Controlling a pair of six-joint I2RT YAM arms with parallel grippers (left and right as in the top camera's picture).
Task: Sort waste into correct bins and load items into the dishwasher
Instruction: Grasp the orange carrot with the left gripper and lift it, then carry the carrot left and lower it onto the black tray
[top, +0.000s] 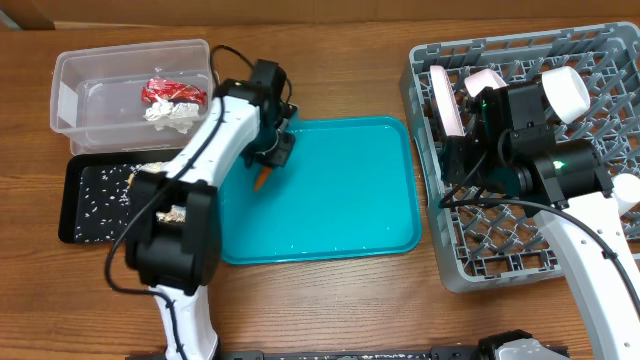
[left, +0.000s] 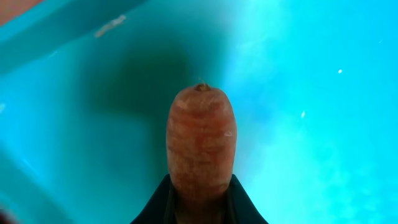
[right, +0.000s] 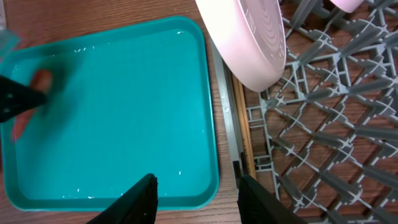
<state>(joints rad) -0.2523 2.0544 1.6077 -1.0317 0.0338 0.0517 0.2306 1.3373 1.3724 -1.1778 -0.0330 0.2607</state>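
Up above, the left jaws pinch the carrot stick (top: 263, 178) over the teal tray's (top: 340, 210) top left corner. I think it belongs with the rice bits (top: 105, 195) in the black tray (top: 70, 225), so lift it high over the rims first.

Close up, the left wrist shows the carrot held tight and straight.

The right wrist shows the right jaws half open and holding nothing, by the dish rack (right: 323, 155).

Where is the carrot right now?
In the overhead view, the carrot is pinched in the left fingers, over the left side of the teal tray, near the black tray.
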